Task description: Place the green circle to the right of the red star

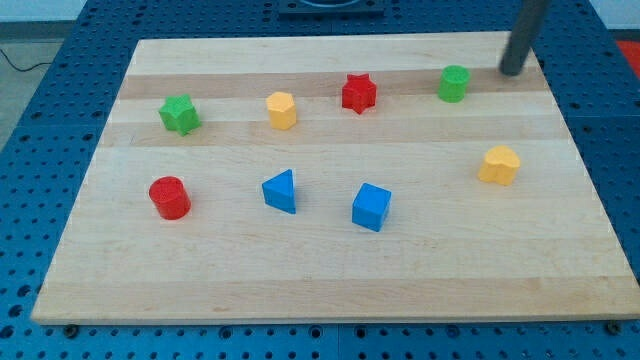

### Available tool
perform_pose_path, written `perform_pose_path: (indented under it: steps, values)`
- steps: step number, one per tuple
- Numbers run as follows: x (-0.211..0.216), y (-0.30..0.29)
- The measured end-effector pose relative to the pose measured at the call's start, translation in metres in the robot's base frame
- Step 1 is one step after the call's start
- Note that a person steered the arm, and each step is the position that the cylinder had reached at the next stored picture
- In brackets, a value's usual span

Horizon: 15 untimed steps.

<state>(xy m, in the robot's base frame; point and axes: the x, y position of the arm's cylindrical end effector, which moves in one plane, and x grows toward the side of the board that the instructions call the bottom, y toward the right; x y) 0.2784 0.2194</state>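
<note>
Already the green circle (pixel 454 83) sits at three o'clock of the red star (pixel 359 92); my tip (pixel 512 72), bare, touching nothing, likely needs only a small nudge.

A lab bench here: a pale wooden board (pixel 330 280) sits on a blue perforated metal table (pixel 60 60), with a thin cable (pixel 20 62) trailing at ten o'clock

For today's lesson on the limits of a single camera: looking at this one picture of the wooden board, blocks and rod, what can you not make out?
- My tip: the rod's upper part is cut off by the view's top edge.
- Green circle and red star: far sides hidden by the blocks themselves.
- Yellow block at the view's right: exact shape too small to tell.
- Wooden board: whether my tip touches it cannot be told.
</note>
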Motion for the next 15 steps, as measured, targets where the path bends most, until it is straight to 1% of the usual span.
perform_pose_path:
  steps: [1, 2, 3, 5, 6, 7, 9, 10, 11, 12, 13, 14, 15]
  values:
    - [0.004, -0.071]
    - [0.017, -0.133]
    - [0.014, -0.118]
    - [0.009, -0.007]
    - [0.019, 0.008]
    - [0.037, -0.021]
    - [0.045, -0.127]
    - [0.051, -0.100]
    - [0.067, -0.031]
    - [0.107, -0.047]
    - [0.129, -0.122]
    - [0.122, -0.178]
    - [0.120, -0.172]
